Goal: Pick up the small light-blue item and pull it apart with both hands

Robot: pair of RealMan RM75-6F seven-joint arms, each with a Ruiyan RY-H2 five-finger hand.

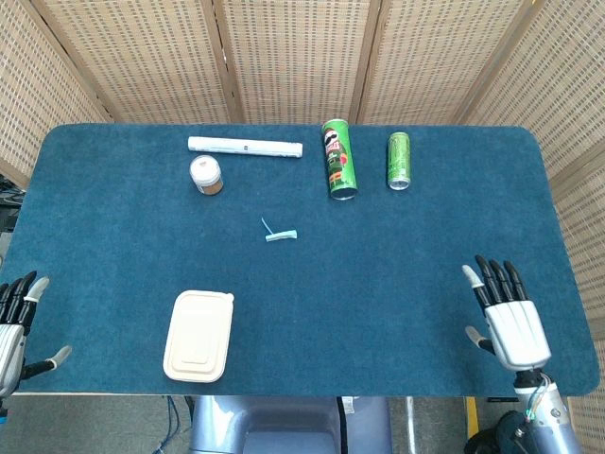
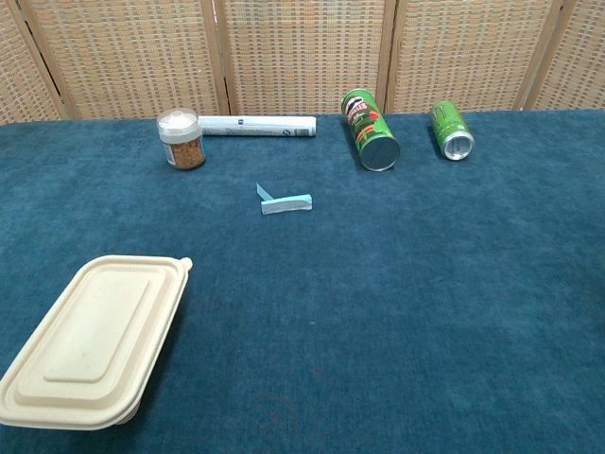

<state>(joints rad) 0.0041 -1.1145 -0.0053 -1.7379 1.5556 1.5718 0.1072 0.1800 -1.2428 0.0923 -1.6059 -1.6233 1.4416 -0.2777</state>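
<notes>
Right hand (image 1: 510,317): fingers spread, holding nothing, over the desk's (image 1: 397,274) near right corner. Left hand (image 1: 14,326): fingers apart, holding nothing, at the near left edge, partly cut off by the frame. Small light-blue item (image 1: 280,234): lying flat mid-desk, well apart from both hands. Beige lidded box (image 1: 198,335): near left. Spice jar (image 1: 206,174): upright, just in front of a white tube (image 1: 245,147). Green chip can (image 1: 338,159) and green drink can (image 1: 399,160): lying on their sides, far side.
</notes>
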